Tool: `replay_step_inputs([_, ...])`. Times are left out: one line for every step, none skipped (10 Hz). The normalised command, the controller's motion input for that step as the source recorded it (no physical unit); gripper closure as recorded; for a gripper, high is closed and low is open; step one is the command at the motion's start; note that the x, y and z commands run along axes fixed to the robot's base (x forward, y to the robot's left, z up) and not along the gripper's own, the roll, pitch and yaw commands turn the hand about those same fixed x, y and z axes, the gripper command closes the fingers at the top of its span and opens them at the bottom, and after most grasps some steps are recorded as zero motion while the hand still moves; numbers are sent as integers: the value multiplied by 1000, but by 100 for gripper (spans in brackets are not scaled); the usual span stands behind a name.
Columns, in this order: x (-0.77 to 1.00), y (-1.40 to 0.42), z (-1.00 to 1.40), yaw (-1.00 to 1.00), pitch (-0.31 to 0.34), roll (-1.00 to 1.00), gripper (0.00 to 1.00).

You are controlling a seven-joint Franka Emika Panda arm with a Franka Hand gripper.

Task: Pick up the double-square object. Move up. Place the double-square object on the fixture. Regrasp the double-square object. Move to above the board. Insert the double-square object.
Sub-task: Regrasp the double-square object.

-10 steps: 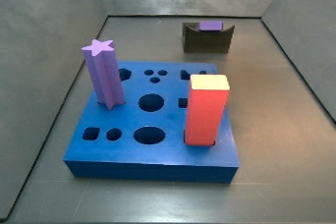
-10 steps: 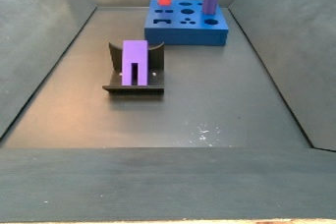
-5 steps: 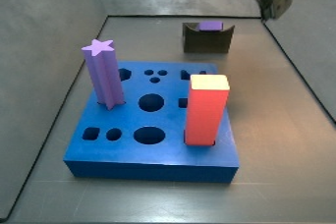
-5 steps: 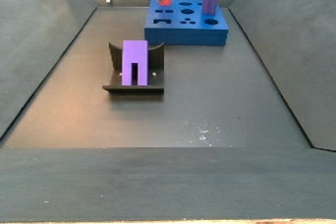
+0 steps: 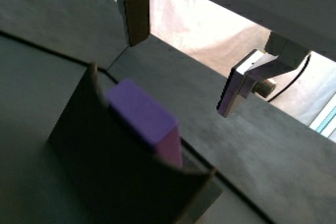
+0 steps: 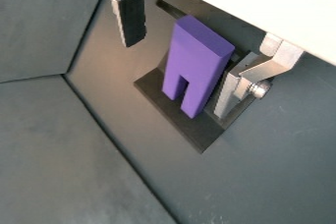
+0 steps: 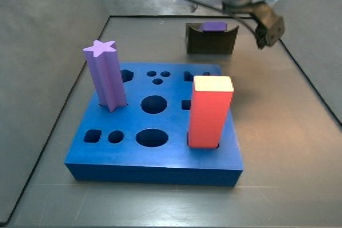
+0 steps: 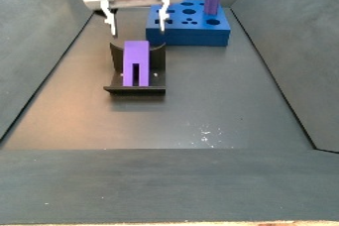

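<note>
The double-square object (image 8: 135, 61) is a light-purple block resting in the notch of the dark fixture (image 8: 134, 90). It also shows in a side view (image 7: 214, 27) on the fixture (image 7: 210, 42) and in both wrist views (image 5: 144, 122) (image 6: 194, 65). The gripper (image 8: 133, 20) is open and empty, just above the fixture; it also shows in a side view (image 7: 241, 18). In a wrist view its fingers (image 6: 130, 18) stand on either side of the object without touching it. The blue board (image 7: 158, 137) lies apart from the fixture.
A tall purple star-topped column (image 7: 104, 72) and a red-orange block (image 7: 210, 112) stand in the board. Several board holes are open. Grey sloping walls (image 8: 40, 61) enclose the floor on all sides.
The gripper has come down from the upper edge of the side views to just above the fixture. The double-square object has not moved.
</note>
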Motion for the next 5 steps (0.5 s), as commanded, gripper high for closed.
replay_step_inputs([115,24,-918,-34,-58,75,0])
replay_step_inputs([96,15,-722,-36,-31,76,0])
replay_step_inputs([86,8,-582,-31,-22,69,0])
replay_step_inputs([72,8,-397,-18,-9,62,0])
replay_step_inputs([71,5,-257,-8,-1,62,0])
